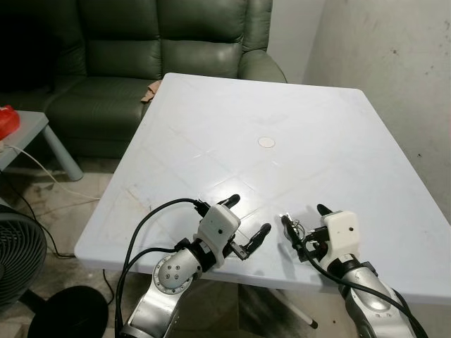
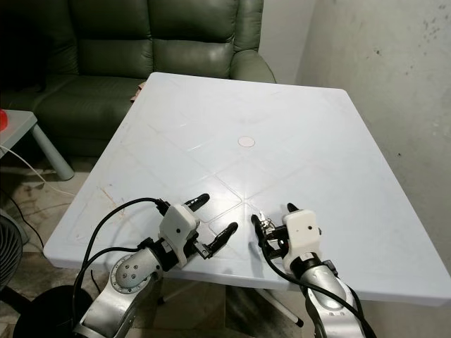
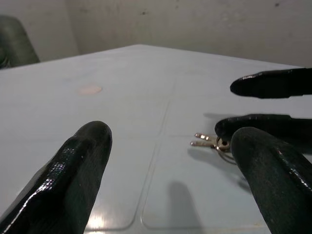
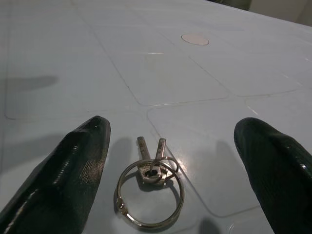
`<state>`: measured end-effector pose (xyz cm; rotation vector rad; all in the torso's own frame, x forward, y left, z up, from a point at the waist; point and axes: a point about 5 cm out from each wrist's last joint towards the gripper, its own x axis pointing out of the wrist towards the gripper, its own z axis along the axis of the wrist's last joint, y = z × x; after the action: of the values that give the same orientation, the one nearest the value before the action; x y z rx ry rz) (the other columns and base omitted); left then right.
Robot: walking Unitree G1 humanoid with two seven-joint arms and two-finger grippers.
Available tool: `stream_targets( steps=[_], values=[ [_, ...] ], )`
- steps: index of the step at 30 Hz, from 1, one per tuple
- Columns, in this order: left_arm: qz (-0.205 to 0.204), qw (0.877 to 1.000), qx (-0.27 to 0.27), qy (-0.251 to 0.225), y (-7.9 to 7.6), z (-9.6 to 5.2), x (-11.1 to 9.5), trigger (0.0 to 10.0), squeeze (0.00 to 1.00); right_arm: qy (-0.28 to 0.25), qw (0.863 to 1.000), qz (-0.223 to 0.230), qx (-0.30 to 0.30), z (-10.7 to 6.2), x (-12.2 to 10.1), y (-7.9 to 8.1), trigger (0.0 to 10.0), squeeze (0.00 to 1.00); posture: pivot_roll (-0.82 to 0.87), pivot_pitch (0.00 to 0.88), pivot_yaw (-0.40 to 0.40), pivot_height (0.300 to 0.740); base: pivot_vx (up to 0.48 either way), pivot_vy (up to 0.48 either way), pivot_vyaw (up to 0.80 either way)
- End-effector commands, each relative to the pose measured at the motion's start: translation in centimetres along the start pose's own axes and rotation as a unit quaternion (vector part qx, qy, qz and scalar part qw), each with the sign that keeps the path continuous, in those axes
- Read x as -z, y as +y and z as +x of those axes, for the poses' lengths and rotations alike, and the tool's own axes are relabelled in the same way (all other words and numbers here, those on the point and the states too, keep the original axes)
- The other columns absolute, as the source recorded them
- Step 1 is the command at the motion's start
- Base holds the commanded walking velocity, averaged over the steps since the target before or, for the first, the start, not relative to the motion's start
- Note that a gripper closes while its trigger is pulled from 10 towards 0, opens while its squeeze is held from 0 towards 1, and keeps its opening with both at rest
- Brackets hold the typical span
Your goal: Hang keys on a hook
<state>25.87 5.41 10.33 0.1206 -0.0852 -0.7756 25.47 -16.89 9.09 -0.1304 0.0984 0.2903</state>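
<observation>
Right gripper (image 4: 170, 161), fingers spread, straddles the keys (image 4: 151, 187) lying flat on the white table (image 1: 296, 127) near its front edge; left gripper (image 1: 248, 224), also spread, hovers just beside. Largest to smallest: table, grippers, keys. Risk, as judged: the thin ring lies flush with the slick surface, so closing fingers may skid it away rather than lift it.

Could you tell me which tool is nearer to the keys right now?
Right. The right tool straddles the keys on the table, fingers open; the left tool hovers beside them.
</observation>
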Motion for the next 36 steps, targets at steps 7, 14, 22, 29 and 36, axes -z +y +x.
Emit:
stream_targets(
  steps=[7,14,22,29,36],
  values=[
    [-0.007,0.999,-0.042,0.007,0.7,-0.6,0.1,10.0,0.00,0.035,0.999,-0.022,0.008,1.1,0.5,0.4,10.0,0.00,0.01,0.060,-0.093,0.711,0.000,0.000,0.00],
    [-0.004,0.999,-0.054,0.007,1.1,-0.4,-0.1,10.0,0.00,0.053,0.998,-0.020,0.018,1.5,1.0,0.6,8.5,0.00,0.01,0.056,-0.095,0.711,0.000,0.000,0.00],
    [-0.002,0.998,-0.056,0.006,1.3,-0.3,-0.2,10.0,0.00,0.058,0.998,-0.015,0.022,1.4,1.2,0.6,3.4,0.00,0.01,0.049,-0.090,0.711,0.000,0.000,0.00],
    [0.002,0.998,-0.056,0.005,1.4,-0.2,-0.3,10.0,0.00,0.058,0.998,-0.006,0.022,1.2,1.3,0.6,0.1,0.00,0.01,0.047,-0.088,0.711,0.000,0.000,0.00],
    [0.005,0.998,-0.057,0.005,1.4,-0.1,-0.4,10.0,0.00,0.056,0.998,-0.006,0.026,1.2,1.2,0.5,0.0,0.00,0.01,0.046,-0.089,0.711,0.000,0.000,0.00]
  ],
)
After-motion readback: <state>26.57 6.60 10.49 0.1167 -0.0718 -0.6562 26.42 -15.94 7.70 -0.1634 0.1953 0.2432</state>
